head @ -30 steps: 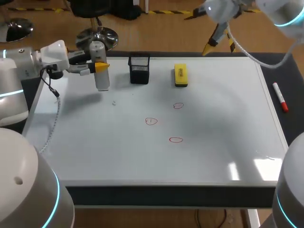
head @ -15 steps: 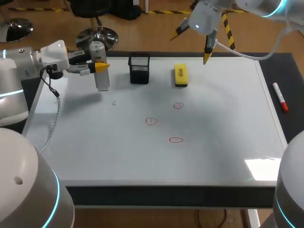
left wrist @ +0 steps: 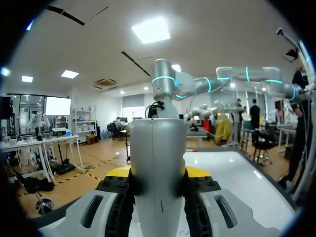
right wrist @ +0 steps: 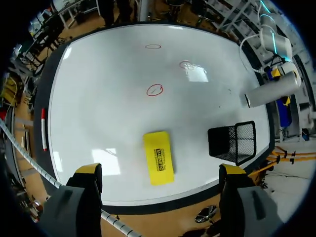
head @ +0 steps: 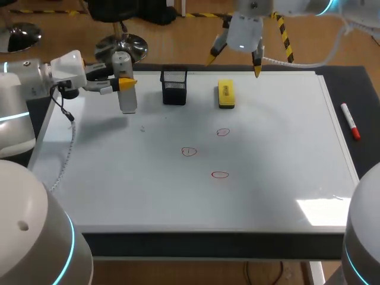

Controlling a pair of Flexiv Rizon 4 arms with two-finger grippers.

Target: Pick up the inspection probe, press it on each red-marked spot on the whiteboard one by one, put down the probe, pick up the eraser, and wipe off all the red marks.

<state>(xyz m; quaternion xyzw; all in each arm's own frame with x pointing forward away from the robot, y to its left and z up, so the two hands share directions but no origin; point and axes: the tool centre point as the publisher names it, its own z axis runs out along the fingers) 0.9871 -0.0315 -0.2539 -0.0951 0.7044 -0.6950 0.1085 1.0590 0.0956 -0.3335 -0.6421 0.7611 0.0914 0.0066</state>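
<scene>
Probe [head: 128, 101] clamped in left gripper [head: 126, 83]; right gripper [head: 233, 65] splayed.

Your left gripper [left wrist: 158, 174] clamps the inspection probe [left wrist: 158, 163], a grey, upright cylinder that fills the middle of this view. One yellow-tipped finger [left wrist: 117, 172] presses against each side of it. Ahead and to the side, the whiteboard [left wrist: 232, 173] stretches away, glossy under the ceiling lights. Your right arm [left wrist: 197, 85], ringed in cyan, rises behind the probe's top.
</scene>
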